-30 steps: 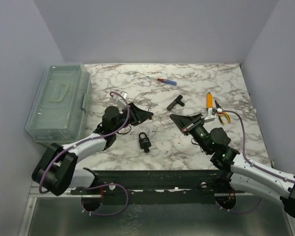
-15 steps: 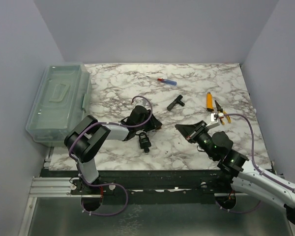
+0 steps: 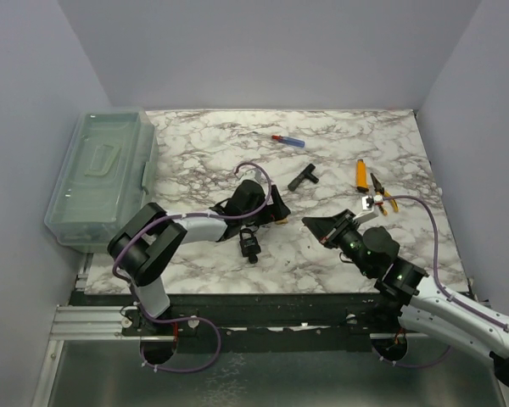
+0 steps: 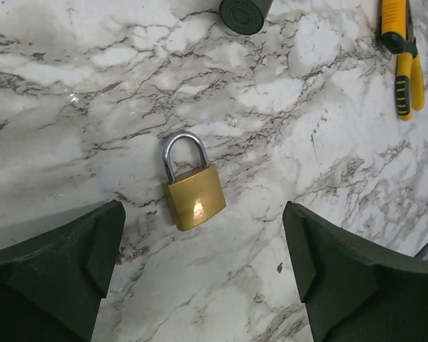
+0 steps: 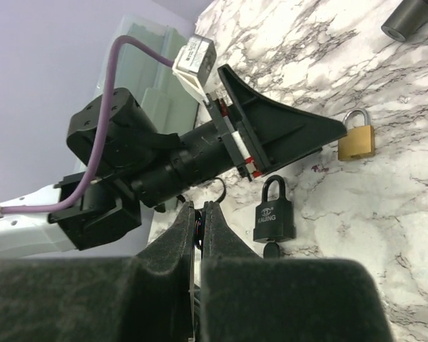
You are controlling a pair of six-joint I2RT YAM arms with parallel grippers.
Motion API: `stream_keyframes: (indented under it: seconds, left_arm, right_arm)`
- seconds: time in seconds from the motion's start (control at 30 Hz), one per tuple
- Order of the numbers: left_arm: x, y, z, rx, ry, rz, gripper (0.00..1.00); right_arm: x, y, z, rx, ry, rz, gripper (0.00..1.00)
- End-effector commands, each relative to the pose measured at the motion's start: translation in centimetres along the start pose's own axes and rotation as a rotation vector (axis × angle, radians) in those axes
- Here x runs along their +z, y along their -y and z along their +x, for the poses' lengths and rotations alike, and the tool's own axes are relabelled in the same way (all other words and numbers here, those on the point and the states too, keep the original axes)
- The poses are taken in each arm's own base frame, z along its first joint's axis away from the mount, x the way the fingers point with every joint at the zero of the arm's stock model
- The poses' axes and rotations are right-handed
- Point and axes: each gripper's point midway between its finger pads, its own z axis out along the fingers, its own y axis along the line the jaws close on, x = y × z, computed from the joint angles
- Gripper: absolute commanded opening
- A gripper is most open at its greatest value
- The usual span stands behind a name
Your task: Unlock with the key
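Table [image 3: 195, 161], seen from above: storage box [image 3: 102, 178] at the left edge; screwdriver [image 3: 288, 141] toward the back, centre; T-shaped tool [image 3: 303, 176] before it; utility knife [image 3: 360, 172] to the right, pliers [image 3: 382, 200] just beside it, nearer; farther padlock [image 4: 194, 192] flat at mid-table, between the left gripper's [image 4: 203, 210] fingers, touching neither; nearer padlock [image 3: 249, 244] just before it, leftward; right gripper [image 3: 310, 224] right of both.

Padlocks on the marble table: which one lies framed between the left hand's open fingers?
The brass padlock, seen flat between the left hand's spread fingers in its wrist view. The black padlock lies outside them, nearer the arm bases.
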Motion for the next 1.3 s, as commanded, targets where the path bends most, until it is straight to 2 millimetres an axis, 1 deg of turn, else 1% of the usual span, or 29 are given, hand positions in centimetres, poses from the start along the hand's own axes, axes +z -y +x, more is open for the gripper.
stream_keyframes:
  seconds: [0.0,0.1,0.2,0.37,0.43,0.53,0.63,0.73,0.9,1.03,1.1,1.27]
  left_arm:
    - [-2.1,-0.3,0.0,0.079,-0.008,-0.037,0.99]
    - [-4.6,1.4,-0.9,0.097,0.022,0.032,0.99]
    - [-8.2,4.5,-1.1,0.099,0.026,0.195,0.95]
    - [-14.7,10.8,-1.3,0.108,0.034,0.553,0.86]
    - [-16.7,12.3,-1.5,0.123,0.048,0.637,0.83]
    - [-18.6,13.6,-1.9,0.152,0.066,0.711,0.75]
    - [-19.3,14.2,-1.8,0.168,0.058,0.748,0.66]
    - [-19.7,14.6,-1.2,0.173,0.033,0.790,0.58]
    - [-19.9,14.6,-0.9,0.175,0.032,0.812,0.53]
    - [-19.9,14.9,-0.6,0.176,0.010,0.843,0.49]
    - [-19.9,15.0,-0.5,0.177,0.006,0.855,0.48]
    - [-19.7,15.2,-0.4,0.177,-0.001,0.864,0.42]
  right_arm:
    - [0.1,0.4,-0.5,-0.050,0.025,0.027,0.00]
    - [0.0,-0.3,-1.3,-0.054,0.047,0.006,0.00]
    - [-0.1,-1.3,-2.1,-0.044,0.079,-0.024,0.00]
    - [0.4,-3.0,-2.6,-0.017,0.099,-0.087,0.00]
    - [0.8,-3.8,-2.5,-0.007,0.091,-0.111,0.00]
    - [1.5,-4.7,-2.1,0.002,0.071,-0.139,0.00]
    - [1.8,-5.5,-2.0,0.010,0.061,-0.163,0.00]
    - [1.9,-6.0,-2.0,0.022,0.058,-0.179,0.00]
    - [2.0,-6.5,-1.9,0.044,0.051,-0.199,0.00]
    - [2.0,-6.8,-1.7,0.051,0.038,-0.212,0.00]
    - [2.1,-6.9,-1.5,0.053,0.033,-0.217,0.00]
    - [2.4,-6.9,-1.2,0.062,0.020,-0.221,0.00]
